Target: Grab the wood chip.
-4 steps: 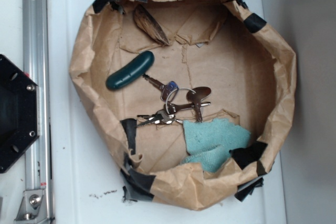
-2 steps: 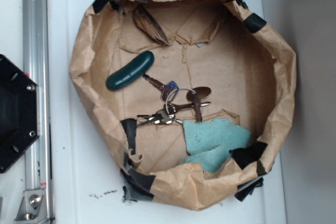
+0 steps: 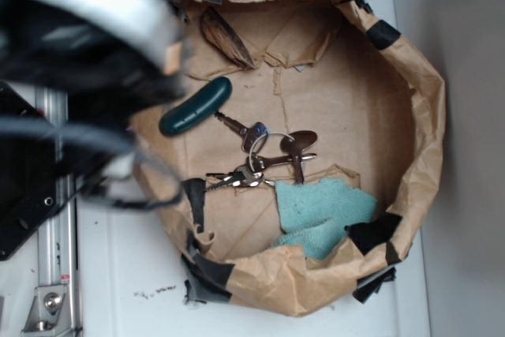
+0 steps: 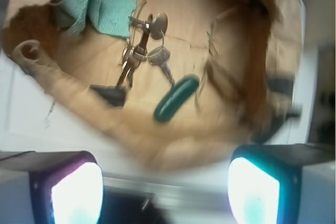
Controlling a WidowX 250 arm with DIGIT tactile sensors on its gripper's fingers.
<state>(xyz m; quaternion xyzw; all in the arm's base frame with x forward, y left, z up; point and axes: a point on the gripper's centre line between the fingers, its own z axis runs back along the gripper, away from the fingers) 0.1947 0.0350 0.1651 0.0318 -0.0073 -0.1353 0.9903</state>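
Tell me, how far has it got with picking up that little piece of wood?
Barely started. The wood chip lies untouched against the far wall of the paper basket, above the green handle and keys. The arm is a blur over the basket's left edge. The end effector is open and empty, over the rim. Reaching, closing and lifting are all left.

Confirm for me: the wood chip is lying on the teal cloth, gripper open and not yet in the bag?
Not on the cloth. The exterior view shows the wood chip against the bag's far wall, well apart from the teal cloth. The gripper is open, outside the paper bag.
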